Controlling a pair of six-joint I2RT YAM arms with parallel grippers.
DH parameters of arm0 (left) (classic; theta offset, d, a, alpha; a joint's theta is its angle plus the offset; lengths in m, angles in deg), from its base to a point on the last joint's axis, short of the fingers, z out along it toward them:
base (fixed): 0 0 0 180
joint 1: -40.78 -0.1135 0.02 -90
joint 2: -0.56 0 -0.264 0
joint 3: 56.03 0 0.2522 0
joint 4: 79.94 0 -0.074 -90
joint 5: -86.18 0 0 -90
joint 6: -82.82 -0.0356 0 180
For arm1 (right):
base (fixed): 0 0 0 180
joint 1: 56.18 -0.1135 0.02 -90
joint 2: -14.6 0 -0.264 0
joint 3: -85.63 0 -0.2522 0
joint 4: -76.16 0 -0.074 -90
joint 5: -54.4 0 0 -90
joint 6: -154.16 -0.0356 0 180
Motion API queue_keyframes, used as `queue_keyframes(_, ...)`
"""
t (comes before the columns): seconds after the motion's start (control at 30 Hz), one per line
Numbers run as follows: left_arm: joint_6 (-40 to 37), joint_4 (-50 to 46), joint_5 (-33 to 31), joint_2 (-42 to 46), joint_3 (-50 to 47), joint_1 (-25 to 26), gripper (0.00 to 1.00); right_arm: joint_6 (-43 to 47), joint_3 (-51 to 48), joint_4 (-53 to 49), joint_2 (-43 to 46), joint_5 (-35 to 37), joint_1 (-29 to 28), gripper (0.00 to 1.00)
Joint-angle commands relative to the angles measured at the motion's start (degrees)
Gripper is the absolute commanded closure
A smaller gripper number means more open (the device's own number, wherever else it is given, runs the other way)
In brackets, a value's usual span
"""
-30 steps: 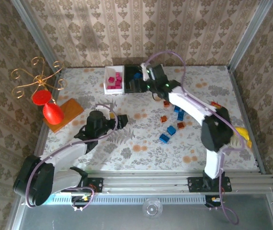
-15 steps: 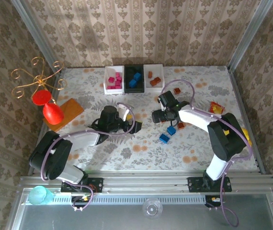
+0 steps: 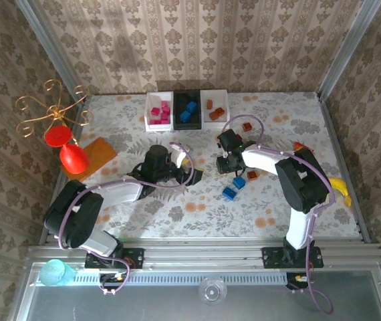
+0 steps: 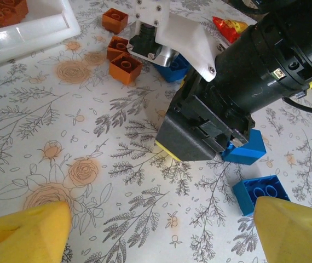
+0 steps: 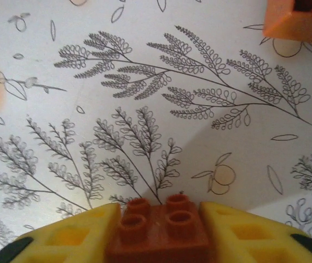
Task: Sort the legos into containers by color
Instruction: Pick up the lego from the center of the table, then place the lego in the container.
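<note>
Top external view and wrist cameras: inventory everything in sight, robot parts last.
left white bin: one, white, far edge, holding several magenta legos
black bin: one, black, beside it, holding blue legos
right white bin: one, white, beside the black bin, holding orange-brown legos
loose blue legos: at least three, blue, centre-right
loose orange-brown legos: at least three, orange-brown, centre-right
red cup: one, red, left side
orange block: one, orange, beside the cup
wire stand: one, gold, far left
banana: one, yellow, right edge
snack packet: one, red-yellow, right side
teal cup: one, teal, near-left corner
left end effector: one, open, mid-table
right end effector: one, shut on an orange-brown lego
</note>
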State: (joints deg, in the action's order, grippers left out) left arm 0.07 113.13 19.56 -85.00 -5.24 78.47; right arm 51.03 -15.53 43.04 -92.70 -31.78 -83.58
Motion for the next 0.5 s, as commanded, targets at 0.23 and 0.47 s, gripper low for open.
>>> queue_keyframes(0.23,7.51,2.17,-10.38,2.47,-1.6,-0.23,0.12,-5.57,2.6,19.78,2.64,-7.38,0.25,0.67)
queue_keyframes(0.47,10.76,2.18,-11.98,3.65,-2.48,-0.6,0.12,-10.18,16.13,26.07,-7.34,-3.38,3.33,0.67)
